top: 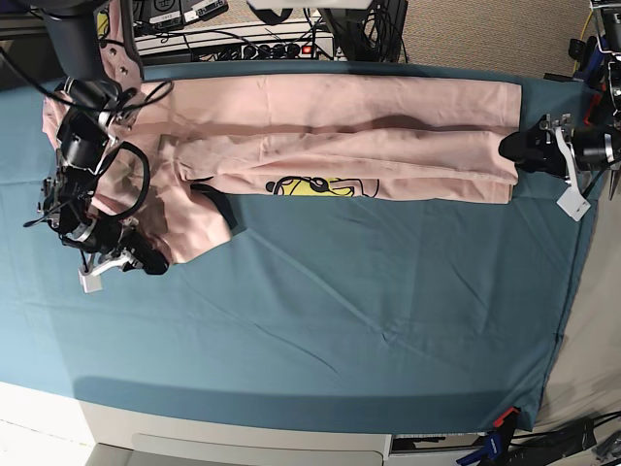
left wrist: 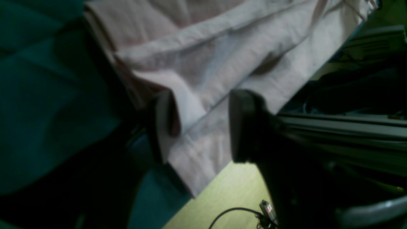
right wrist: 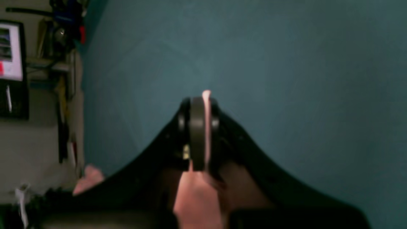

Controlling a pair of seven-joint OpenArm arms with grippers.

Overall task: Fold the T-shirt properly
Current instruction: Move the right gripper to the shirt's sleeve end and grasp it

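The pale pink T-shirt (top: 369, 136) lies in a long band along the far side of the table, with a yellow-black graphic (top: 310, 184) showing at its near fold. At the band's right end, my left gripper (top: 506, 148) stands open, and the wrist view shows its fingers (left wrist: 198, 127) apart around the layered hem of the T-shirt (left wrist: 238, 47). My right gripper (top: 155, 262) is at the left end, where a flap of the shirt hangs toward the front. Close up, the right gripper (right wrist: 203, 105) is shut on a thin pink edge of the T-shirt (right wrist: 206, 95).
A teal cloth (top: 340, 311) covers the table. Cables and a power strip (top: 243, 39) sit behind the far edge. The table's right edge is just beyond the left gripper, with pale floor (left wrist: 229, 190) and a cable below. A monitor (right wrist: 11, 51) stands off the table.
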